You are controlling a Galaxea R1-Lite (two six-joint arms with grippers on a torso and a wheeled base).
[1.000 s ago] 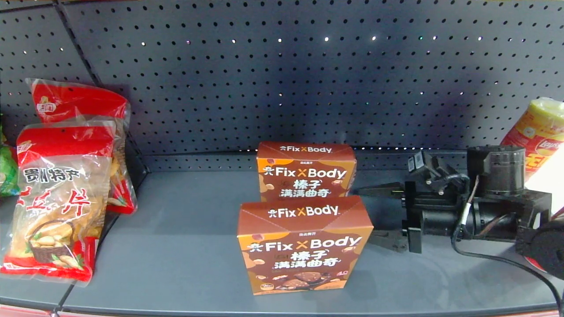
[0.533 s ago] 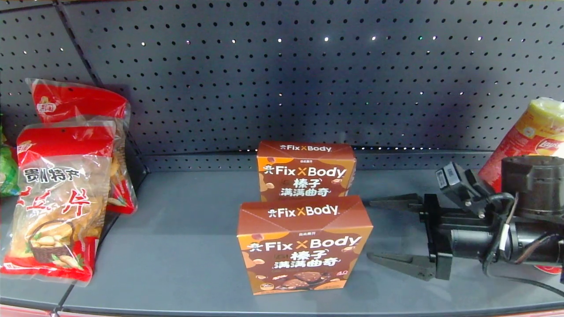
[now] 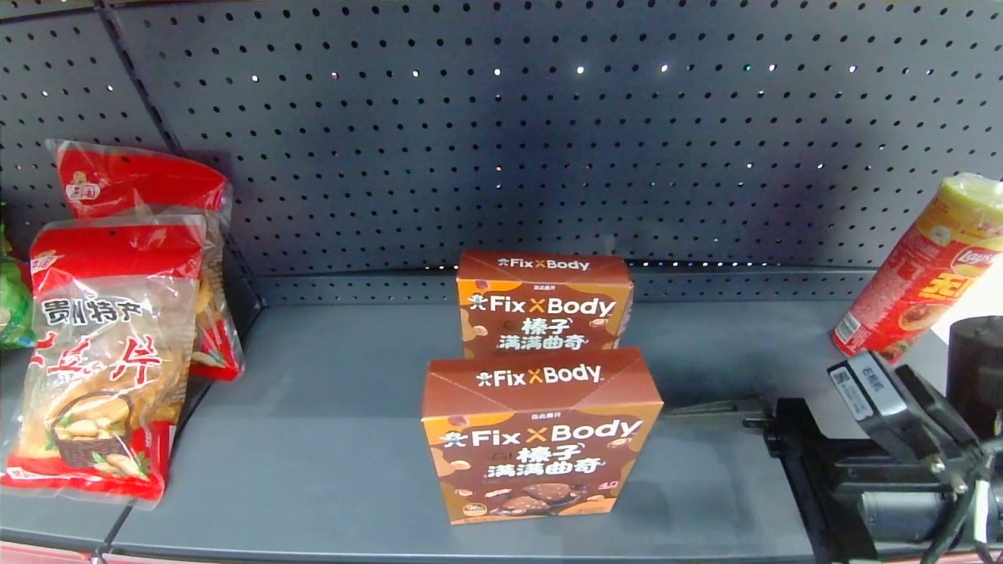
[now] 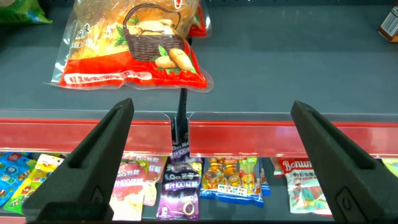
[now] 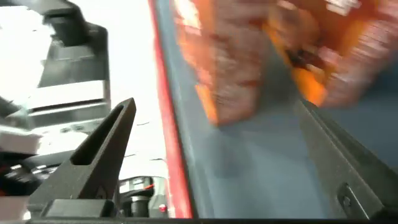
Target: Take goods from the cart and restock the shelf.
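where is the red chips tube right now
In the head view the red chips tube leans tilted at the far right end of the shelf, toward the back, well to the right of the rear cookie box.

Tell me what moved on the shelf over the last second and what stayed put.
The right gripper, open and empty throughout, pulled back from beside the rear box toward the front right edge of the shelf, uncovering the chips can it had partly hidden. Nothing was gripped or released. The rear box, front box, chips can and snack bags stayed in place.
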